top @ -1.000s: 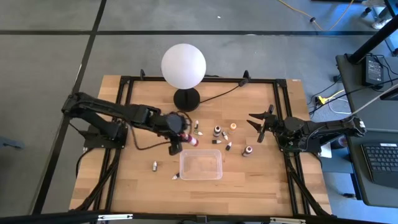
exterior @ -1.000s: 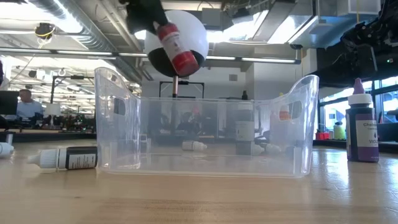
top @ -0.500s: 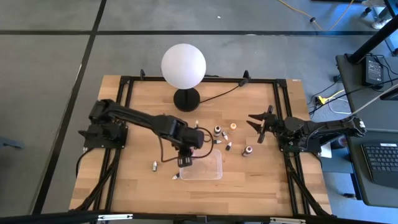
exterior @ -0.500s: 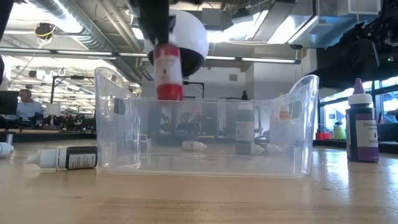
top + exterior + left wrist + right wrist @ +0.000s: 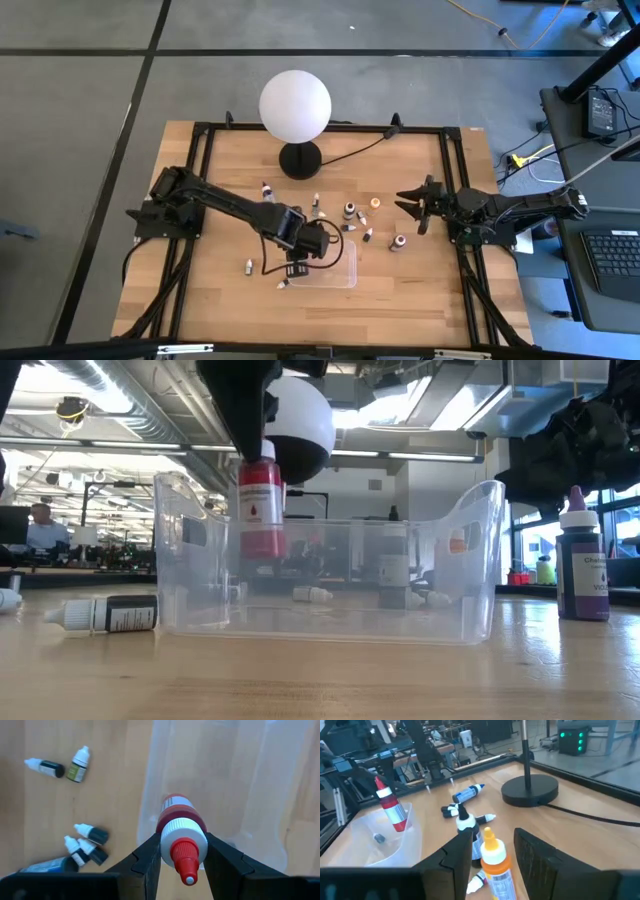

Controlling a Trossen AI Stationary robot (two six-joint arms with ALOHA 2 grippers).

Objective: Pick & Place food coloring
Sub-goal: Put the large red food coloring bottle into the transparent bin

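Gripping red food coloring bottle (image 5: 177, 825) upright by its cap end, left gripper (image 5: 181, 851) hangs over left end of clear tray (image 5: 480, 550), bottle body lowered inside tray walls, base above tray floor. Right gripper (image 5: 413, 207) waits well right of tray, fingers spread, holding nothing. Other dropper bottles (image 5: 349, 211) scattered on table (image 5: 420, 300) beyond and left of tray.

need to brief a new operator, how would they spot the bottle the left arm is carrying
Find the clear plastic tray in front of the white globe lamp. The left gripper holds a red bottle upright over its left end, the only bottle off the table.
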